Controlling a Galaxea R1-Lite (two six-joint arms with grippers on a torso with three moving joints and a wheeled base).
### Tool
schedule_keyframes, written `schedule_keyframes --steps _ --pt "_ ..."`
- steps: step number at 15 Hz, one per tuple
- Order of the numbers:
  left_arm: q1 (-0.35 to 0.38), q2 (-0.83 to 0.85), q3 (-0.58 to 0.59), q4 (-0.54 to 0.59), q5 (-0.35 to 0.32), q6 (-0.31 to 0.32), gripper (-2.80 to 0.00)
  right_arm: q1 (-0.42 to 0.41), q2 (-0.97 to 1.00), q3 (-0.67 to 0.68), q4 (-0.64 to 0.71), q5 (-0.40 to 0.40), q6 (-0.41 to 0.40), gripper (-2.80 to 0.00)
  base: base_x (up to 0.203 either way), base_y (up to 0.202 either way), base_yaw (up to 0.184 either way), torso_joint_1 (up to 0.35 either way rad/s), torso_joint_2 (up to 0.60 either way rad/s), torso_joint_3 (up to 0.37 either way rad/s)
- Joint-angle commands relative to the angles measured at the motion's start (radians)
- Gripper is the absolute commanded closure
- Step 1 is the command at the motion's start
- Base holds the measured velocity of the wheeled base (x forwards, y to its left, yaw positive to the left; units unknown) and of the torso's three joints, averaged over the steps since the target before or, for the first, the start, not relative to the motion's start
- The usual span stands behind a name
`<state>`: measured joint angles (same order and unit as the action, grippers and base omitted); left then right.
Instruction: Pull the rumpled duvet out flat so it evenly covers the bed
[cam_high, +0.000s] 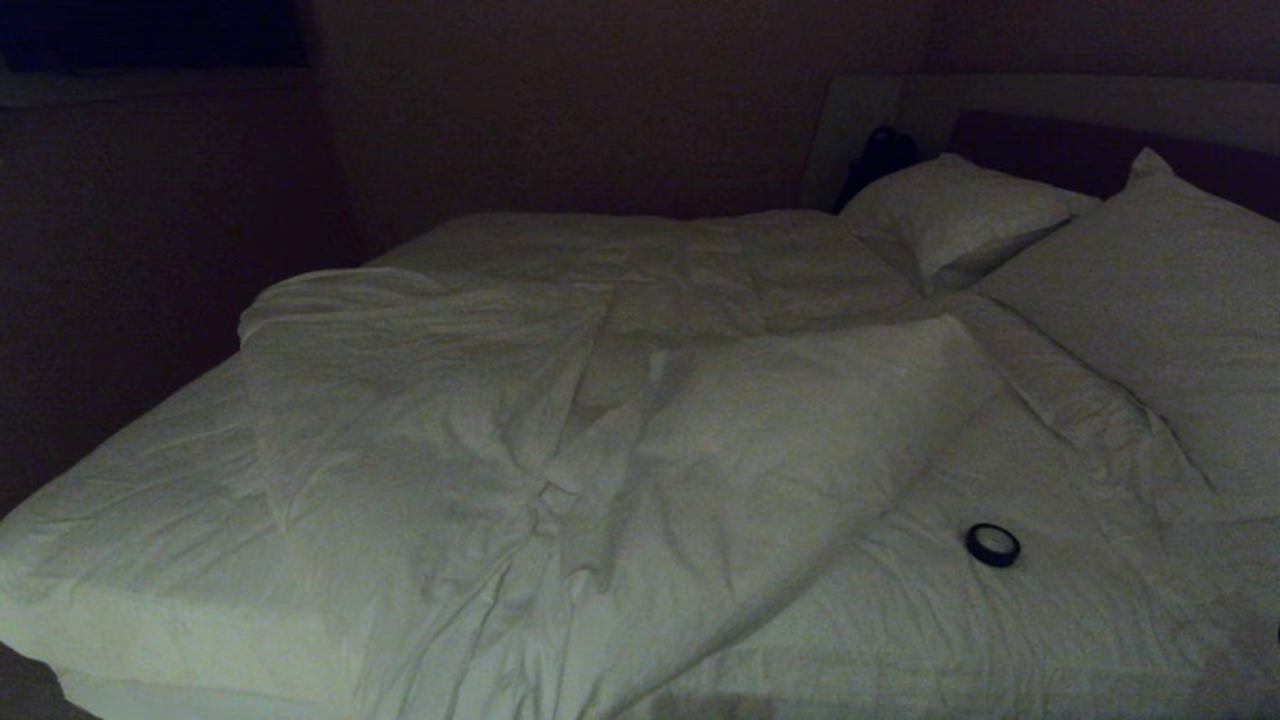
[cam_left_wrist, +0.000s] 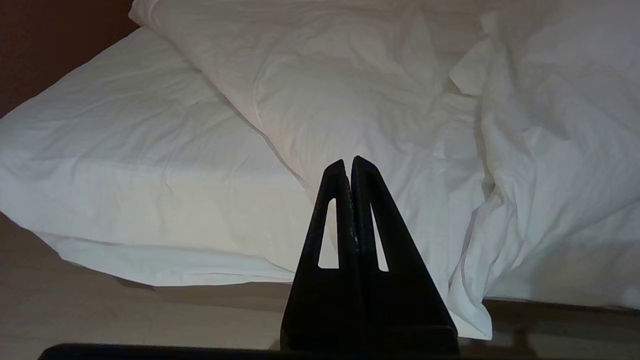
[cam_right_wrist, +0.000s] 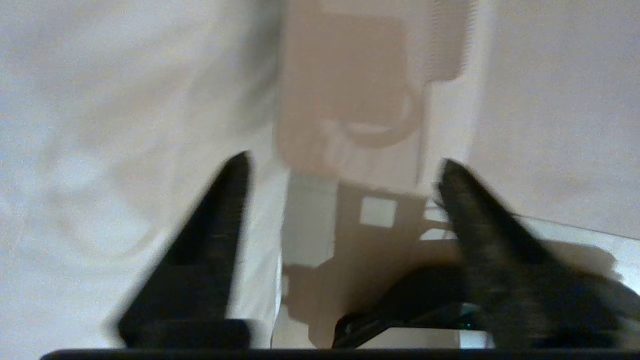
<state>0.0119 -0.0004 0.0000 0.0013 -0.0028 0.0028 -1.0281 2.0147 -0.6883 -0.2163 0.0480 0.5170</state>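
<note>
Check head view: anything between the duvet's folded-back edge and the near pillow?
Head view: only bare bed sheet between the duvet and the near pillow. A small black ring lies on the sheet nearer the camera, off that stretch.

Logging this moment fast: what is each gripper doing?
Left gripper: shut, holding nothing, near the bed's edge.
Right gripper: open, empty, over white bedding.

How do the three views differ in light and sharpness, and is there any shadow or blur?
Head view: very dim, the duvet and bed only greyish. Left wrist view: bright and sharp, the shut left tool crisp against the white fabric. Right wrist view: motion-blurred; the open right tool is smeared and a hard-edged shadow falls on the white fabric.
</note>
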Motion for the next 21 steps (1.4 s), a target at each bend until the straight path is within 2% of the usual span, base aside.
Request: schedule_keyframes --steps 1,8,11,14,18,21 --pt "0.0 0.0 -0.001 0.0 0.0 0.0 0.0 0.015 -0.038 0.059 -0.142 0.087 -0.025 0.0 0.0 0.0 0.0 0.0 0.0 0.0" --pt "0.0 0.0 0.0 0.0 0.0 0.0 0.0 0.056 -0.081 0.082 -0.151 0.117 -0.027 0.0 0.0 0.0 0.0 0.0 0.0 0.0" --pt "0.0 0.0 0.0 0.0 0.0 0.0 0.0 0.151 -0.168 0.086 -0.127 0.118 -0.022 0.0 0.0 0.0 0.0 0.0 0.0 0.0" --pt "0.0 0.0 0.0 0.0 0.0 0.0 0.0 0.266 -0.273 0.062 -0.029 0.114 -0.019 0.0 0.0 0.0 0.0 0.0 0.0 0.0" --pt "0.0 0.0 0.0 0.0 0.0 0.0 0.0 0.455 -0.347 -0.113 0.206 0.102 0.019 0.0 0.0 0.0 0.0 0.0 0.0 0.0" --pt "0.0 0.0 0.0 0.0 0.0 0.0 0.0 0.56 -0.331 -0.242 0.338 0.1 0.061 0.0 0.0 0.0 0.0 0.0 0.0 0.0"
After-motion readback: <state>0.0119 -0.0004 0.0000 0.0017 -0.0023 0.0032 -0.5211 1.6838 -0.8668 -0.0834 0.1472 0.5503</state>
